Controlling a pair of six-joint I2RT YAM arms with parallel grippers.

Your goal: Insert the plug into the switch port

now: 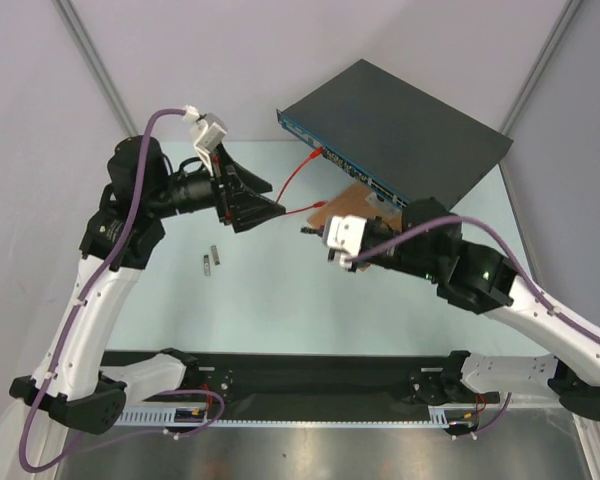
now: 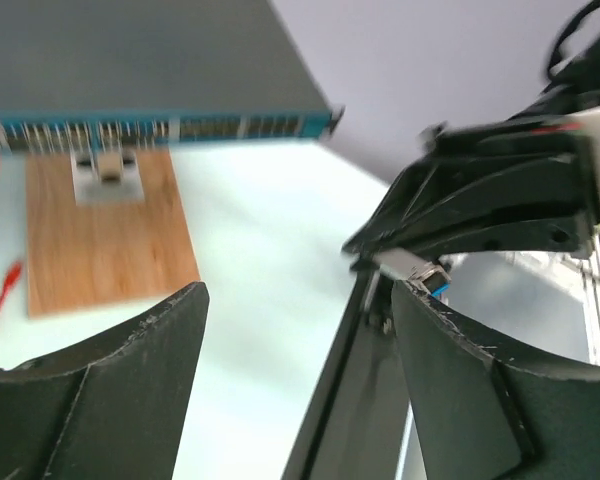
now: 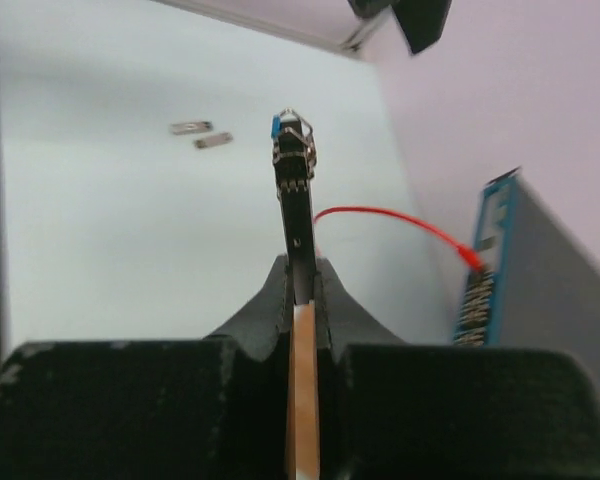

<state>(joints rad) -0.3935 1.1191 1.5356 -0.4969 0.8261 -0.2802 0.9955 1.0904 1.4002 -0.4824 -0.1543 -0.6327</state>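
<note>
The switch (image 1: 400,125) is a dark grey box at the back right, with a blue port strip (image 2: 160,127) along its front. My right gripper (image 3: 302,285) is shut on the plug (image 3: 293,165), a thin dark module with a metal tip and a blue tab that sticks out beyond the fingers. In the top view this gripper (image 1: 318,232) hovers in front of the switch, pointing left. My left gripper (image 1: 275,197) stands open just left of it, nothing between its fingers (image 2: 130,380). In the left wrist view the plug (image 2: 415,268) shows close beside the right finger.
A red cable (image 1: 298,175) is plugged into the switch's left end and curves down onto the table. A brown wooden board (image 1: 355,205) carrying a small metal fitting (image 2: 108,172) lies before the switch. Two small metal modules (image 1: 210,262) lie on the table to the left.
</note>
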